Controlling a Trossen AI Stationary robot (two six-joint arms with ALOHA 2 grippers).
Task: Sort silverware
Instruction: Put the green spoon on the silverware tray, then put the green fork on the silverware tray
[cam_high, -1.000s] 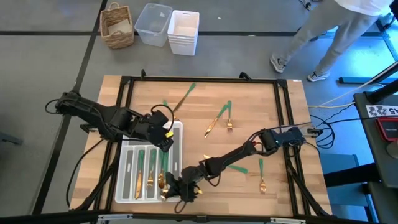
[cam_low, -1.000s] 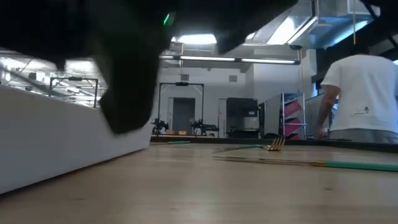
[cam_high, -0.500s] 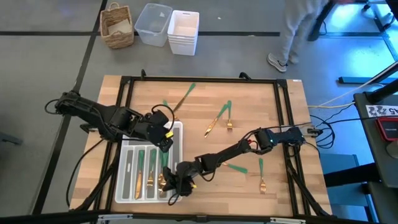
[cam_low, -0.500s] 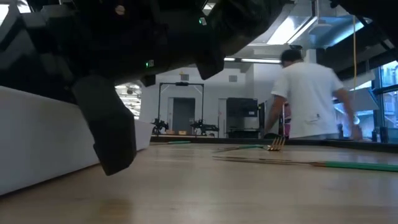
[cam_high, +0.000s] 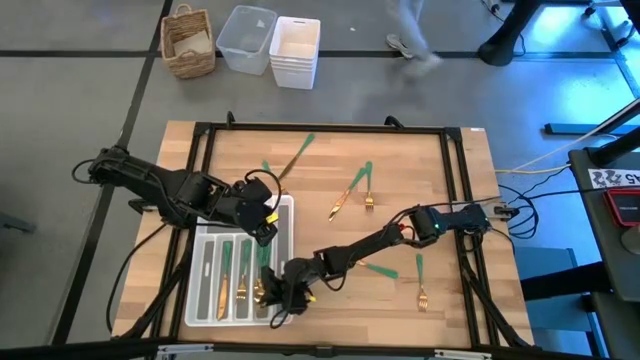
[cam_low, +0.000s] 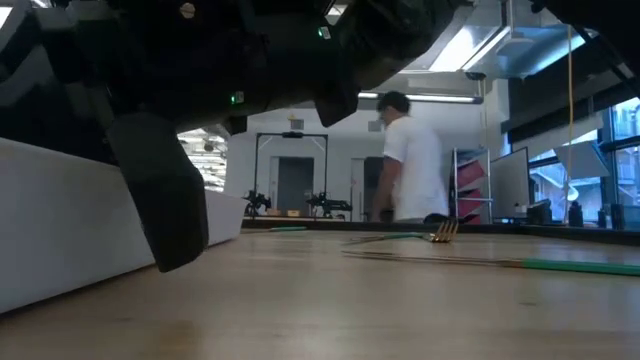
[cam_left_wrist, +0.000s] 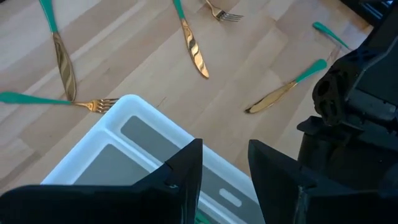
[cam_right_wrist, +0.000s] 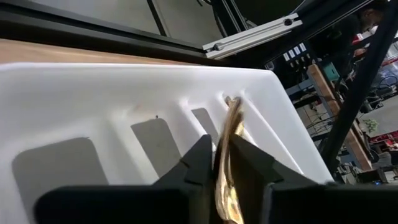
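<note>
Clearly the right gripper (cam_high: 278, 300) sits at about seven o'clock on the table (cam_high: 450, 210), over the near right corner of the white tray (cam_high: 203, 304); its wrist view shows the two dark fingers (cam_right_wrist: 193, 163) pinched nearly together on a gold-headed piece (cam_right_wrist: 229, 152), which hangs over the tray's dividers, though whether it is a spoon, knife or fork I cannot tell. The left gripper (cam_high: 268, 222) waits over the far right corner of the tray, fingers a narrow gap apart and holding nothing. Some silverware already lies in the tray compartments (cam_high: 232, 275). The rest is scattered on the wood: a long piece toward twelve o'clock (cam_high: 296, 154), a pair near the centre (cam_high: 358, 188), a fork toward four o'clock (cam_high: 421, 282), and a green handle (cam_high: 379, 269) partly under the right arm. These pieces look light, thin and rigid, so I judge that weight is no concern. The polished gold heads are likely slick, and a piece pinched at the head could twist or slide out. The slim green handle looks the better place to take hold, across its width and near the middle, so that it hangs level. Lying flat on the wood, each piece offers little height, so the fingertips would have to come right down to the surface. A person (cam_low: 408, 155) walks in the room beyond.
</note>
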